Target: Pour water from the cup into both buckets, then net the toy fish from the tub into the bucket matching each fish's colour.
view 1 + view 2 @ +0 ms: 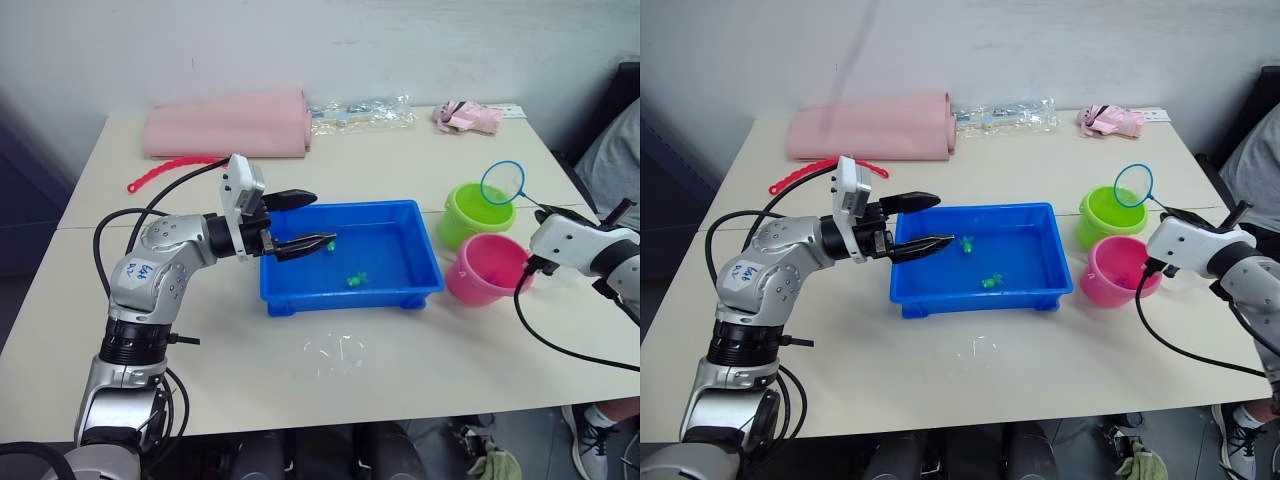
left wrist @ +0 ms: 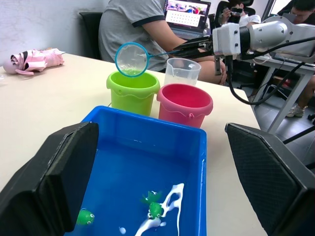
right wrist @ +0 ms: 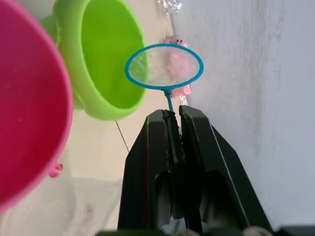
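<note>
Net (image 1: pixel 502 182) pinched by its stick in the right gripper (image 3: pixel 173 129), hoop up over the lime bucket (image 1: pixel 477 213), pink bucket (image 1: pixel 487 267) just beside. Could clip either rim on the way back to the tub (image 1: pixel 400 289) and slop water. Left gripper (image 1: pixel 300 221) spread wide over the tub's end (right in the sweep). Green fish (image 1: pixel 355 280) waiting; cup (image 2: pixel 182 72) right of the buckets.

1. Buckets: two, one green (image 1: pixel 477 213) and one pink (image 1: pixel 486 268).
2. Fish seen in the tub (image 1: pixel 400 285): two, both green (image 1: pixel 966 242) (image 1: pixel 991 282).
3. Tubs: one.
4. Nets (image 1: pixel 502 182): one.
5. Cups (image 2: pixel 182 72): one, clear.
6. Grippers: two, left (image 1: pixel 306 222) and right (image 3: pixel 172 114).
</note>
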